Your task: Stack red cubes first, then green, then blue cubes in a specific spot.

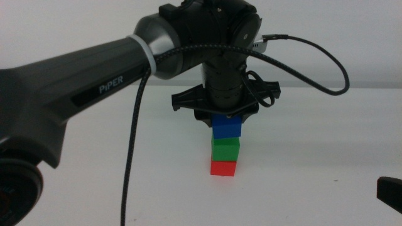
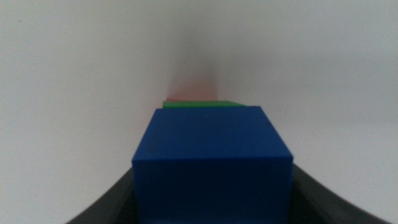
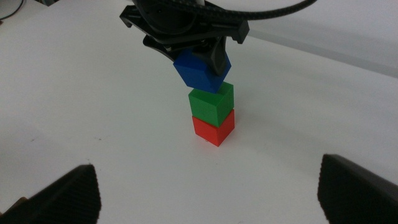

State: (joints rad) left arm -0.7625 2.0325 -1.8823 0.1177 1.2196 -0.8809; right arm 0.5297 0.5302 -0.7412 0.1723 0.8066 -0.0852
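Gripping the blue cube [image 1: 227, 127], the left gripper [image 1: 225, 117] lowers it tilted towards the green cube [image 1: 225, 149].

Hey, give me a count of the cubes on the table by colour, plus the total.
Red cube: 1, bottom of the stack, on the table.
Green cube: 1, on the red one.
Blue cube: 1, just above the green one, between the jaws of the left end effector.
Total: 3 cubes.
The right end effector waits with its jaws apart, near the table's right edge in the middle view.
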